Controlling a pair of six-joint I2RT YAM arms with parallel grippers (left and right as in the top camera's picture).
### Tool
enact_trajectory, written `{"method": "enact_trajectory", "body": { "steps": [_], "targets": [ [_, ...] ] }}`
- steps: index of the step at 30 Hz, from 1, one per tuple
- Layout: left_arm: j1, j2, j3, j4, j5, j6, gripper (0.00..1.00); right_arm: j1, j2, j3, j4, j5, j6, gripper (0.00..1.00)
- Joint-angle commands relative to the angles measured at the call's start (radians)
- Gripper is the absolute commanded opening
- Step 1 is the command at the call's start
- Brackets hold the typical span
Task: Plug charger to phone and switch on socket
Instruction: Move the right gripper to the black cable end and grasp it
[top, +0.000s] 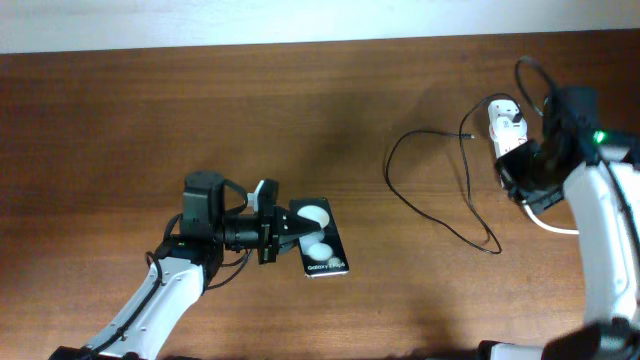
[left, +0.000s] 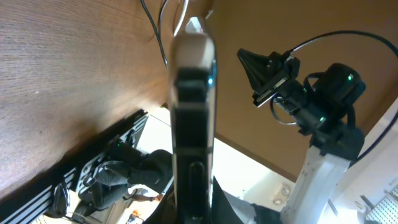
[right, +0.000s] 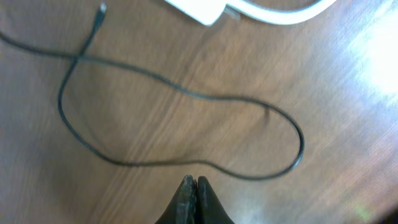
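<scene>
The phone (top: 322, 241), a black slab with two white round patches and white lettering, is held up over the lower centre of the table. My left gripper (top: 284, 237) is shut on its left long side. In the left wrist view the phone (left: 193, 93) shows edge-on between the jaws (left: 193, 202). The charger's thin black cable (top: 430, 205) loops on the table, its plug tip (top: 464, 135) lying free near the white socket (top: 507, 122). My right gripper (top: 513, 172) is shut and empty, hovering above the cable loop (right: 186, 93). The plug tip (right: 101, 9) and the socket's corner (right: 199, 9) show at the top.
The socket's thick white cord (top: 550, 222) curves under my right arm; it also shows in the right wrist view (right: 280, 15). My right arm (left: 323, 106) shows beyond the phone in the left wrist view. The brown wooden table (top: 150, 110) ends at a pale wall along the top.
</scene>
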Motion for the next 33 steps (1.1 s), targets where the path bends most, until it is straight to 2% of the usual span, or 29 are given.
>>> {"method": "enact_trajectory", "body": {
  "steps": [1,4,7,11,12,13,15,17,19,22,26,27,28,29,31,33],
  "targets": [
    [-0.004,0.0,0.027,0.005,0.0,0.023,0.0,-0.058,0.17,0.179,-0.055,0.05,-0.037,0.04],
    [-0.004,0.0,0.027,0.005,0.001,0.023,0.0,-0.105,0.43,0.435,-0.132,0.052,-0.056,0.04],
    [-0.004,0.0,0.027,0.005,0.001,0.022,0.0,-0.137,0.576,0.565,-0.164,0.051,-0.075,0.04],
    [-0.004,0.0,0.027,0.043,0.011,0.023,0.0,-0.137,0.575,0.566,-0.217,0.052,-0.14,0.04],
    [-0.004,0.0,0.027,0.095,0.021,0.023,0.0,-0.137,0.575,0.566,-0.235,0.052,-0.146,0.04],
    [-0.004,0.0,0.027,0.251,0.045,0.022,0.0,-0.137,0.57,0.566,-0.262,0.051,-0.163,0.04],
    [-0.004,0.0,0.027,0.319,0.056,0.022,0.0,-0.137,0.523,0.566,-0.287,0.051,-0.19,0.04],
    [-0.004,0.002,0.027,0.319,0.048,-0.079,0.0,-0.137,0.479,0.566,-0.325,0.051,-0.19,0.04],
    [-0.004,0.004,0.027,0.318,0.011,-0.127,0.0,-0.135,0.422,0.566,-0.372,0.051,-0.19,0.04],
    [-0.004,0.005,0.027,0.318,-0.015,-0.127,0.0,-0.127,0.397,0.565,-0.366,0.032,-0.19,0.04],
    [-0.004,0.005,0.027,0.318,-0.033,-0.119,0.0,-0.005,0.399,0.565,-0.291,0.017,-0.209,0.04],
    [-0.004,0.005,0.027,0.318,-0.049,-0.12,0.0,0.049,0.399,0.565,-0.238,0.018,-0.246,0.08],
    [-0.004,0.005,0.027,0.318,-0.061,-0.119,0.0,0.098,0.399,0.565,-0.18,0.026,-0.257,0.17],
    [-0.004,0.005,0.027,0.318,-0.064,-0.119,0.0,0.157,0.399,0.565,-0.089,0.026,-0.257,0.22],
    [-0.004,0.005,0.027,0.318,-0.068,-0.119,0.0,0.224,0.405,0.565,0.033,0.026,-0.257,0.27],
    [-0.004,0.005,0.027,0.318,-0.071,-0.119,0.0,0.276,0.439,0.565,0.145,0.029,-0.256,0.46]
  ]
}}
